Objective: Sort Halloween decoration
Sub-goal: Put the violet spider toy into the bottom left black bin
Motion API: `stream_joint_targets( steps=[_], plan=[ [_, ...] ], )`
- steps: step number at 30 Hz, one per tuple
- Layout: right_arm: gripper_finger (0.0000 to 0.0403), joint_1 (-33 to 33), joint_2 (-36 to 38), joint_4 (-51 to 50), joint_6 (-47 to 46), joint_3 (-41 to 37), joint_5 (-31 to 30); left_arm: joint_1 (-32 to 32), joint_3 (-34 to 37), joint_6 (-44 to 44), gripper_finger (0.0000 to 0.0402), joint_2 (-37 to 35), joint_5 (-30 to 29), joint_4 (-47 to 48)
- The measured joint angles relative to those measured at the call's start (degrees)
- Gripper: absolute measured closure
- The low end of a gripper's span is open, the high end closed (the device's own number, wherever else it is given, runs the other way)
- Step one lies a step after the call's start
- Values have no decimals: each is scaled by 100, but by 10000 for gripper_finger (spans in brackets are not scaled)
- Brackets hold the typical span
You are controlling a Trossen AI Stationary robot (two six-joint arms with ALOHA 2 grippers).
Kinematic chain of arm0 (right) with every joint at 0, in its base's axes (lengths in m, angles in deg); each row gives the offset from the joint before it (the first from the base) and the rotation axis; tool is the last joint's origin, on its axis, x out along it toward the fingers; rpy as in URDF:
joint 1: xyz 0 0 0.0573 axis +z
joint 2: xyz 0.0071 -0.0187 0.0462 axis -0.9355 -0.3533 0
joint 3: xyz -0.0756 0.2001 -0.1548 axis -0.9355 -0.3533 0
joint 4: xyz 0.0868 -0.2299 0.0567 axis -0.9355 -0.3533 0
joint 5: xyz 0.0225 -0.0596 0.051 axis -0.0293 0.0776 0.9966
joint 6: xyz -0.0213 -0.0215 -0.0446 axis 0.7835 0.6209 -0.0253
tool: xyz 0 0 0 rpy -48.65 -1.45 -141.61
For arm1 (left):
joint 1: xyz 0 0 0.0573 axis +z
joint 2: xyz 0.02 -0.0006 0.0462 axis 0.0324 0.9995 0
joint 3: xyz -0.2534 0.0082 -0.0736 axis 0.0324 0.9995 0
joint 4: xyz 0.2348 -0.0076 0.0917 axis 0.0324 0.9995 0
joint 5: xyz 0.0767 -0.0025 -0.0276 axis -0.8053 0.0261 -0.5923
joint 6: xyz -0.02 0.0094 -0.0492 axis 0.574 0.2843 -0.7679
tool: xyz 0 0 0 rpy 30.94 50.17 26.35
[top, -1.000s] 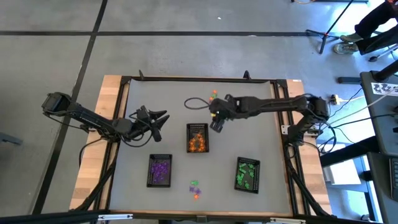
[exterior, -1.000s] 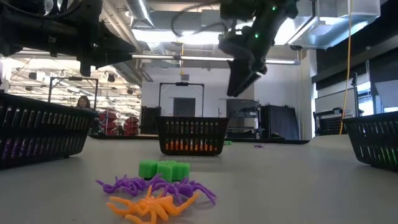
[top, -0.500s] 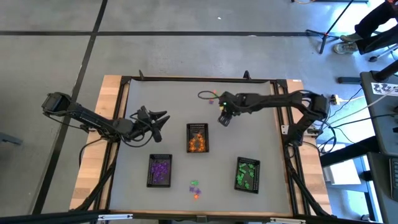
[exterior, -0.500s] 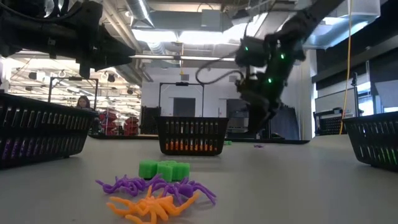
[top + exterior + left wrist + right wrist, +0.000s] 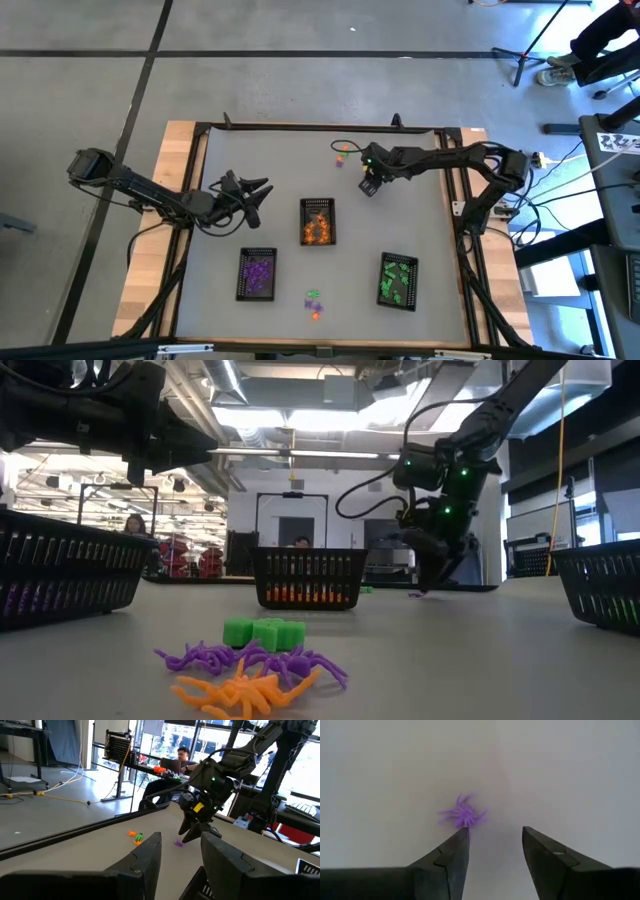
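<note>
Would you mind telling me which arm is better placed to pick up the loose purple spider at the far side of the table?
The right: its open gripper points down directly at the purple spider, while the left gripper hovers far off.

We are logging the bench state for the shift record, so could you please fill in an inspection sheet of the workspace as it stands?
Surface: grey table, wooden edges.
Job's things: purple spider loose under the right gripper; mixed pile at the near edge; trinkets at the far edge; three black trays holding orange, purple, green.
Clutter: nothing seen.
Grippers: right gripper open, above the spider; left gripper open, waiting at the table's left.
Cables: loop at the right arm's wrist.
Surroundings: person seated beyond the table.
</note>
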Motion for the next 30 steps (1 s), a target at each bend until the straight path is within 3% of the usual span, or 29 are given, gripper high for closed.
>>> stream_joint_targets(
  steps=[6,17,30],
  plan=[
    [257,0,0,163,-86,-177,189,0,0,-13,271,0,0,-2],
    [396,2,2,300,115,-219,341,0,0,-15,271,0,0,-4],
    [402,91,320,138,87,-215,493,0,0,0,271,0,0,-4]
  ],
)
